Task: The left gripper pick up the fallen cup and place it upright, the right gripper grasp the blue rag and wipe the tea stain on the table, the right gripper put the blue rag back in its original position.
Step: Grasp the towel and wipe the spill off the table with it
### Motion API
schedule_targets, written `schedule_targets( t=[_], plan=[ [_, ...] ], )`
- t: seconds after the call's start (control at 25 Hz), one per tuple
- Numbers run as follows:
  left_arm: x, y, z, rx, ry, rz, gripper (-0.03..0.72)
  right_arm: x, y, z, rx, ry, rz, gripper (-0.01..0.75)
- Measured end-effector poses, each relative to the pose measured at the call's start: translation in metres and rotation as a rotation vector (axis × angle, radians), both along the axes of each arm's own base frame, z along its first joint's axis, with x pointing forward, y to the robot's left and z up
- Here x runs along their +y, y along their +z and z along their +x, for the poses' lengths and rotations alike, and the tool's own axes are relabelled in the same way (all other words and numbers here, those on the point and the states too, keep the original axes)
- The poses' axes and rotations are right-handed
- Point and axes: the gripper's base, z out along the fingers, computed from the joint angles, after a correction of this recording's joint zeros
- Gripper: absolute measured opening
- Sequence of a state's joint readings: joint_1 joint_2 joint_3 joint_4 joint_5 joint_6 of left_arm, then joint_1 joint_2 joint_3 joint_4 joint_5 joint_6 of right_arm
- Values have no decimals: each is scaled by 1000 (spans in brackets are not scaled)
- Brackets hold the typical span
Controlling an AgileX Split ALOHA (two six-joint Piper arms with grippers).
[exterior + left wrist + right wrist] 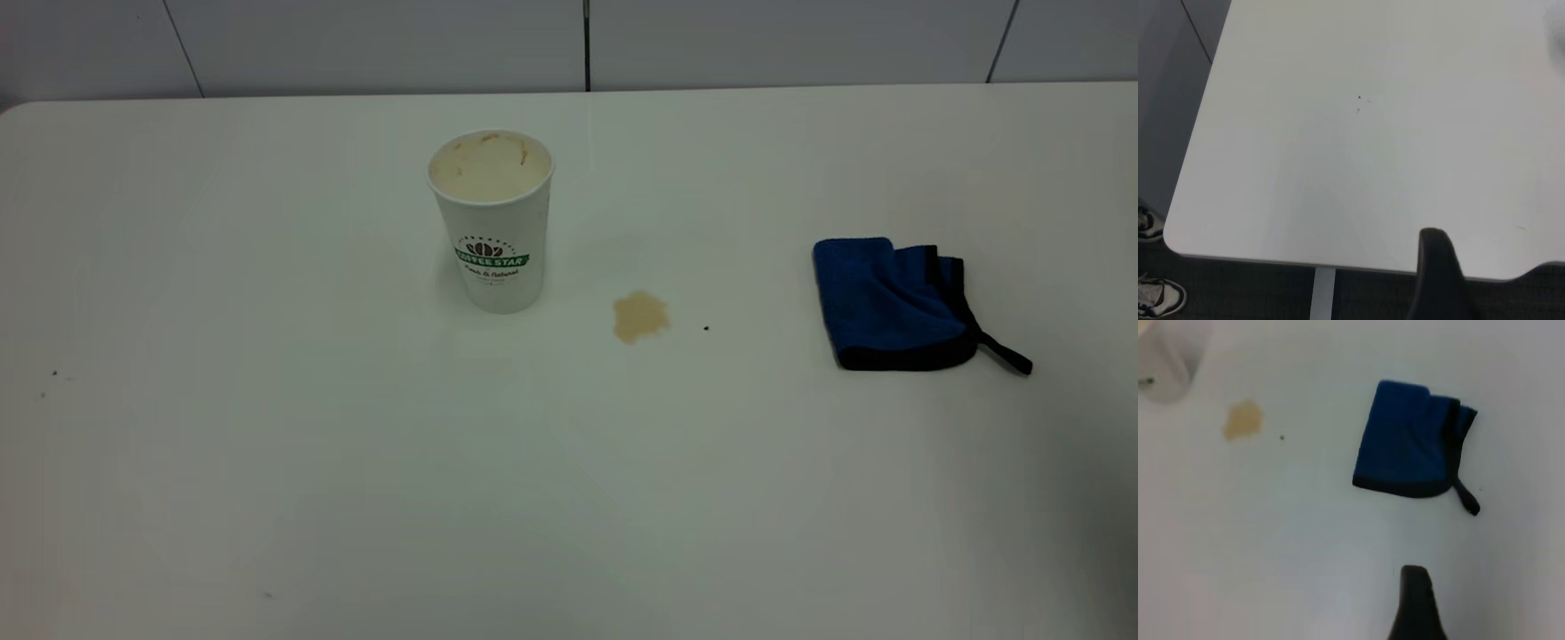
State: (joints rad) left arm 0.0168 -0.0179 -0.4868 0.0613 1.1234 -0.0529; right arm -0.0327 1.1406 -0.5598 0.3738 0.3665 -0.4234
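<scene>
- Standing upright on the table (267, 498), the cup (492, 222) is seen left of centre toward the far side, mouth up, with brown streaks on its cream inside and the green logo band turned to the near side.
- The tea stain (639, 316) is found just to the right of the cup and slightly nearer, apart from its base; a tiny black speck (706, 328) lies just right of the stain.
- The blue rag (892, 302) is laid folded well to the right of the stain, untouched, with its black edging along the near side and its black loop tail trailing to the right.
- No arm is shown in the exterior view.
- In the left wrist view, one dark finger (1439, 277) of the left gripper is seen above the table edge; how far it is open cannot be told, and nothing is seen held by it.
- In the right wrist view, one dark finger (1417, 603) of the right gripper is seen above bare table near the rag, apart from it; its opening cannot be told, and nothing is seen held.
- Two shoes (1155, 293) are seen on the floor beyond the table edge in the left wrist view.
</scene>
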Motion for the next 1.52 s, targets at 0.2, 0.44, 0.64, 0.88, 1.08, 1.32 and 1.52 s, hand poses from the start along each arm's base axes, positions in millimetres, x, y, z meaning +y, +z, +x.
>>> schedule_targets(
  t=[0.2, 0.44, 0.64, 0.88, 1.08, 1.32, 1.52],
  plan=[
    [0, 0, 0, 0, 0, 0, 487, -2, -35, 73, 142, 66, -44, 591],
    [0, 0, 0, 0, 0, 0, 487, 0, -102, 143, 290, 123, -62, 590],
    [0, 0, 0, 0, 0, 0, 487, 1, -150, 180, 329, 146, -80, 590],
    [0, 0, 0, 0, 0, 0, 487, 1, -191, 217, 298, 155, -114, 590],
    [0, 0, 0, 0, 0, 0, 487, 10, -227, 227, 332, 186, -120, 590],
    [0, 0, 0, 0, 0, 0, 487, 18, -240, 231, 327, 225, -144, 530],
    [0, 0, 0, 0, 0, 0, 487, 42, -238, 234, 297, 275, -161, 112]
  ],
)
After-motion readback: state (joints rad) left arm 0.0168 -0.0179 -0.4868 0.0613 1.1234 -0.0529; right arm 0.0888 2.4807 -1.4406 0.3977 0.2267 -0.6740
